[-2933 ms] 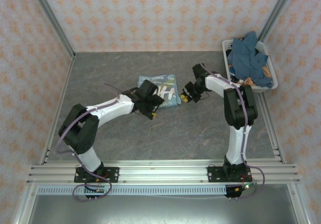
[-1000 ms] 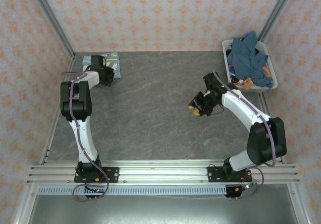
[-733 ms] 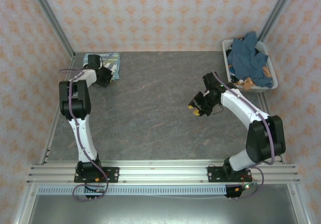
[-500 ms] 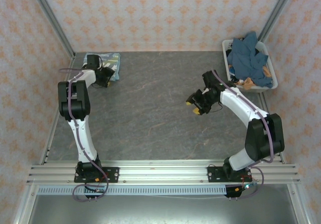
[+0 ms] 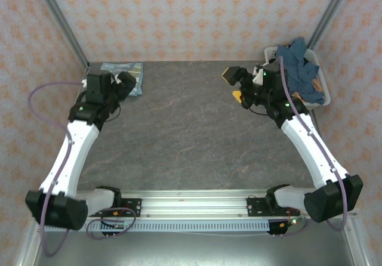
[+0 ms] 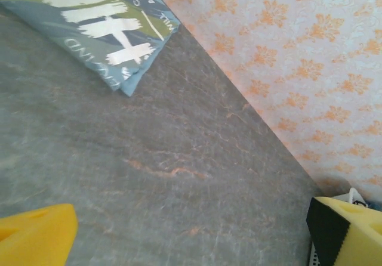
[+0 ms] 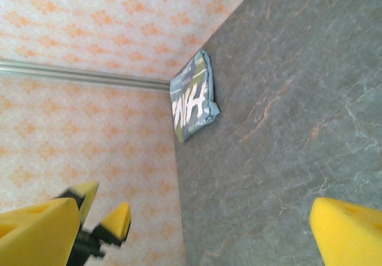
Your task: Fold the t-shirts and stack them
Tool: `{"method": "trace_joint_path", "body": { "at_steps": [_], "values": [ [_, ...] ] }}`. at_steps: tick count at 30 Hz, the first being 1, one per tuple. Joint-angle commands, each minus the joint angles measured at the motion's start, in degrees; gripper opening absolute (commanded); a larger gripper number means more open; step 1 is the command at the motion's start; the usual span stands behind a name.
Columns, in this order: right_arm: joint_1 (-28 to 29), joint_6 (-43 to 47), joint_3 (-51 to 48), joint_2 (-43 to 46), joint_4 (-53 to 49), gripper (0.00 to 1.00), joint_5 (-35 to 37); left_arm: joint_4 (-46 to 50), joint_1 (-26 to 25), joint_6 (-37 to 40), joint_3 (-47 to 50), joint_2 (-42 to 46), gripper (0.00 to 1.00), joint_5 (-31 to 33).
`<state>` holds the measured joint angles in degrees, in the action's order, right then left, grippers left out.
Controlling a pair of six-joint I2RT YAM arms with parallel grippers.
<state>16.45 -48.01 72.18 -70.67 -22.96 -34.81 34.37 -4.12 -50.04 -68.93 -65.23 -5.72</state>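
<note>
Folded sky-blue cloth t-shirt [image 5: 135,72] [image 6: 98,21] [image 7: 192,96] lies flat just beyond the left gripper [image 5: 122,82]. Its white block print includes an "H"; the smaller lines are unreadable. The left arm is stretched forward, jaws spread and empty. The right gripper [image 5: 234,85] is raised and turned leftward, jaws spread and empty. Just to its right is a white plastic basket [image 5: 314,105] of dark-blue t-shirts [image 5: 295,69].

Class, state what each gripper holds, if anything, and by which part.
Nothing is held. The left gripper and the right gripper are both open and empty; the folded t-shirt lies free on the table.
</note>
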Motion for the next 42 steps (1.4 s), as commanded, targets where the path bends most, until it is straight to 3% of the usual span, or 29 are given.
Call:
{"method": "trace_joint_path", "body": {
  "at_steps": [1,6,7,10,13,15,18,22,25,34,38,42],
  "values": [
    [-0.29,5.04,2.94,2.58,-11.72,0.99,9.55,11.62,-0.44,0.07,2.99,2.48,1.0,10.13],
    [-0.65,15.11,3.95,8.61,-22.66,0.99,23.42,20.6,-1.41,1.65,6.03,10.58,1.0,27.57],
    [-0.64,16.37,3.54,9.34,-24.71,0.99,27.38,18.9,-1.42,2.95,8.61,13.37,1.0,30.28],
    [-0.74,18.84,0.36,11.46,-27.51,0.99,42.83,0.26,-1.5,20.05,21.63,23.12,1.0,30.75],
    [-1.2,28.33,-11.56,16.22,-16.0,0.99,51.87,-12.0,-1.48,29.74,33.18,28.26,1.0,35.09],
    [-1.32,33.38,-22.37,20.59,-4.13,0.99,56.55,-21.25,-1.44,35.86,40.06,28.76,1.0,32.63],
    [-2.15,40.79,-36.98,23.54,12.57,0.99,61.61,-31.98,-1.33,37.28,46.16,24.97,1.0,30.42],
    [-5.68,42.36,-43.99,17.83,19.58,0.99,60.34,-44.24,-1.17,37.5,48.55,14.37,1.0,30.18],
    [-7.07,43.92,-49.29,14.73,31.52,0.99,57.39,-53.43,0.24,38.99,48.69,6.73,1.0,28.8],
    [-13.81,43.92,-50.82,-1.39,54.26,0.99,48.01,-66.54,5.34,42.15,43.0,-12.88,1.0,18.28],
    [-14.84,46.05,-46.97,-7.77,56.75,0.99,44.97,-66.14,5.97,42.9,41.18,-15.61,1.0,15.37],
    [-16.36,46.55,-48.95,-12.15,65.12,0.99,42.0,-78.33,5.97,43.74,49.32,-12.79,1.0,13.69]
  ]
}}
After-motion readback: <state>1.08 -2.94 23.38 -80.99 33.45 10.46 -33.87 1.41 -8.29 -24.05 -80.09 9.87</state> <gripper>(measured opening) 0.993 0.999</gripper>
